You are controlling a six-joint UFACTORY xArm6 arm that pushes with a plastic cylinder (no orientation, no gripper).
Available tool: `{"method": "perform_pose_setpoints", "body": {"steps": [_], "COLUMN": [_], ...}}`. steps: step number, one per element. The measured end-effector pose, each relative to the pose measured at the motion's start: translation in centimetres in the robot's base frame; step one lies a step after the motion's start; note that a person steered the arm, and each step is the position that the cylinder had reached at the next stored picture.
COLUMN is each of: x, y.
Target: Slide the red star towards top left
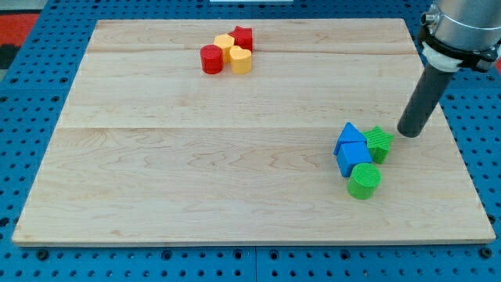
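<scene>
Nearest us, a green cylinder (364, 180) is sitting against two blue blocks (352, 150) and a green star-like block (380, 144), with open board spreading to the view's left. We are moving our tip (408, 134) just right of that green block; having no pincer, it is holding nothing. Farthest, the red star (243, 37) is lying near the top edge, touching two yellow blocks (233, 52) beside a red cylinder (211, 59).
</scene>
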State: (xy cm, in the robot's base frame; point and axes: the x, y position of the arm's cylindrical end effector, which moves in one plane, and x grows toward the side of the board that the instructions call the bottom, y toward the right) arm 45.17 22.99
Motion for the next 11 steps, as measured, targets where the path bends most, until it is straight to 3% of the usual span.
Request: {"method": "perform_pose_setpoints", "body": {"steps": [1, 3, 4, 5, 9, 11], "x": [-3.8, -15.1, -18.5, -19.6, -25.5, -25.9], "y": [3.2, -7.5, -13.8, -22.6, -32.1, -40.8]}}
